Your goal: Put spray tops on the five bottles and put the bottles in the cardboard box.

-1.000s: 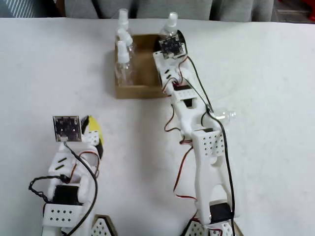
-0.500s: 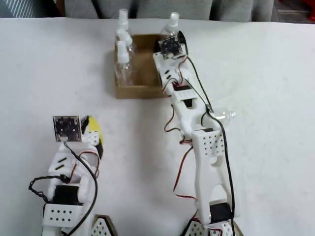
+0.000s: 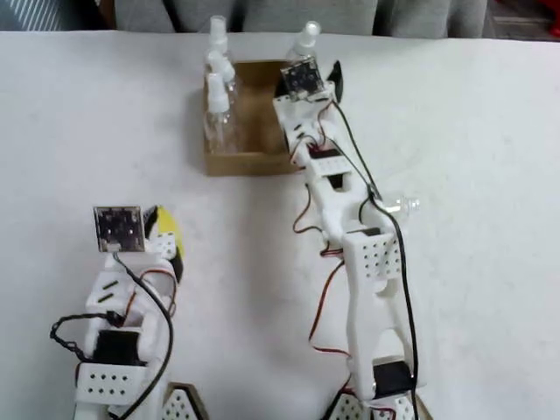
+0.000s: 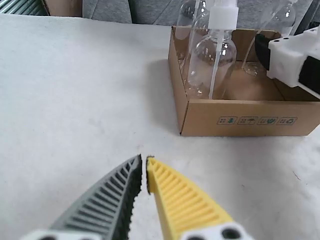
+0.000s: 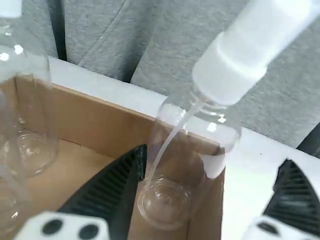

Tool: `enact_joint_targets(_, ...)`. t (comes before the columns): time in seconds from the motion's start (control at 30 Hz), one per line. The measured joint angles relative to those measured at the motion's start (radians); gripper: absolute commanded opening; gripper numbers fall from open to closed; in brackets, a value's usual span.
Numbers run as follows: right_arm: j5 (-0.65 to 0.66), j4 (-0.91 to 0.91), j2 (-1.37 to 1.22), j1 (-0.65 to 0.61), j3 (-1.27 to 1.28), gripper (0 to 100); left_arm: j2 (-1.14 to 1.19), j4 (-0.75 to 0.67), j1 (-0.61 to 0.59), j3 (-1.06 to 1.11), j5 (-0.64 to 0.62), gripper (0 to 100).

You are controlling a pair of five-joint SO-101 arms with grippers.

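My right claw (image 5: 215, 159) is wide open on both sides of the clear plastic bottle with the white spray top (image 5: 200, 125), which leans in a corner of the brown cardboard box (image 5: 100, 120). If I pull back crooked, a finger could bump it and tip it out. My left claw (image 4: 145, 167) is pinched closed on nothing.

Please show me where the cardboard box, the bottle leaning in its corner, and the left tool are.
cardboard box (image 4: 240, 120): left wrist view, on its front wall.
leaning bottle (image 5: 195, 150): right wrist view, on its clear body.
left tool (image 4: 144, 164): left wrist view, midway between its two fingertips.
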State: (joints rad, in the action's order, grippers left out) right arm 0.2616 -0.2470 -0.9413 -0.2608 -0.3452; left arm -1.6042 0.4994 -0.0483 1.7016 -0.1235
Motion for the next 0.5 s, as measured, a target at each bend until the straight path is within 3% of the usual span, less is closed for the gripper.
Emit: enact_joint_targets(0.5,-0.037,0.011,0.086,0.0,0.06,35.0,0.0,0.0,0.0,0.0,0.0,2)
